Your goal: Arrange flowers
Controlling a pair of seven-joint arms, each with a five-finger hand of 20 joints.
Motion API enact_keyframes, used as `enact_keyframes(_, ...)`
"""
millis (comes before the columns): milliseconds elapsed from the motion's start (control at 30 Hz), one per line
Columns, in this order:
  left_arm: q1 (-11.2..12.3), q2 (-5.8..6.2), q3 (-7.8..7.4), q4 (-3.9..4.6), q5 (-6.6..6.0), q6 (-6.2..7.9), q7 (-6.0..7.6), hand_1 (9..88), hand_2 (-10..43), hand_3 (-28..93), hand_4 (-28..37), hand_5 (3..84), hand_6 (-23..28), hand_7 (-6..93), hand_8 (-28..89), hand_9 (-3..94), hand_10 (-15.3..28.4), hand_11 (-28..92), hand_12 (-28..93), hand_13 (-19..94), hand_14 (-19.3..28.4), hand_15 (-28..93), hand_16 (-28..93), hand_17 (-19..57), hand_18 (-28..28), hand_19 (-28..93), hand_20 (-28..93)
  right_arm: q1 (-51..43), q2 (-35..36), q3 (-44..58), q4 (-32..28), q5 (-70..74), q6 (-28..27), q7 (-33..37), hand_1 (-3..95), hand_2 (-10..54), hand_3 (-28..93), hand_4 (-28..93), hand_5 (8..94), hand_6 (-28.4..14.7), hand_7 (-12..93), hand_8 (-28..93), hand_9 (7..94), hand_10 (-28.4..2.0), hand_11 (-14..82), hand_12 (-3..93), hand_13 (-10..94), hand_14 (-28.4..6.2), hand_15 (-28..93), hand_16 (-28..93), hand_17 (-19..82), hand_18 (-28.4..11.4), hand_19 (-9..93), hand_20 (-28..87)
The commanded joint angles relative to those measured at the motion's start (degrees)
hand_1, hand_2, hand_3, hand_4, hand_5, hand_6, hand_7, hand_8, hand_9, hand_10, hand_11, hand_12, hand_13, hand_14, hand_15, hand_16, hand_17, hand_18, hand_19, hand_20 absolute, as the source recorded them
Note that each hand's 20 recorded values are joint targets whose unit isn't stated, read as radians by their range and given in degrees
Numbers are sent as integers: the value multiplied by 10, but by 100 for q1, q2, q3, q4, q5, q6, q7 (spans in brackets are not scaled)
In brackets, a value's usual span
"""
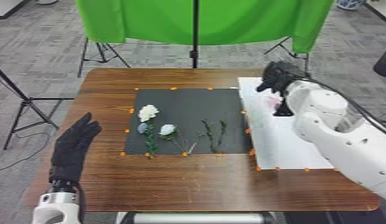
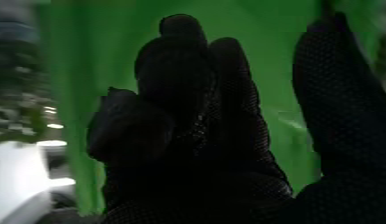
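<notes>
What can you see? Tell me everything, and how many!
Table: one, brown, in the middle
Dark mat: one, grey, on the table
White sheet: one, beside the mat
White flowers: two, on the mat
Bluish flower: one, on the mat
Leafy stems: two, green, mat's right part
Pinkish flower: one, in the right hand
Cloth: one, green, behind
Stands: several, black, around the table
Hands: two, black, left and right

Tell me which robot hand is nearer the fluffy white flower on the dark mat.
Left. The left hand is left of the flower, off the mat; the right hand is farther, to its right, over the white sheet.
</notes>
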Motion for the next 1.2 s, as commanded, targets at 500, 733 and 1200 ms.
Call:
enact_keyframes(500,91,-108,-3,-22,55,-16,-45,199,-3,692,-283,417,37,65,-48,400,118,119,158,302,158,138,56,7,138,32,183,-340,-32,-925,1173,-969,3075,-366,642,-95,528,-194,797,-2,191,94,908,-91,105,389,923,-23,563,334,671,-94,932,515)
enact_keyframes(733,101,-109,8,-26,52,-1,-82,199,-4,693,-282,417,38,65,-48,399,118,119,158,303,159,137,56,8,138,32,182,-199,71,-1022,-41,-8,3085,-860,647,-95,531,-189,807,-6,185,108,915,-92,115,388,934,-18,553,341,679,-91,932,514)
enact_keyframes(1200,27,-103,36,-1,69,-58,-111,201,-5,692,-281,417,38,65,-47,399,118,118,157,302,158,138,55,7,138,32,182,210,-732,-1952,-412,1426,2528,-1536,629,-95,548,-186,800,-8,179,108,906,-93,100,387,928,-19,548,355,674,-88,932,516)
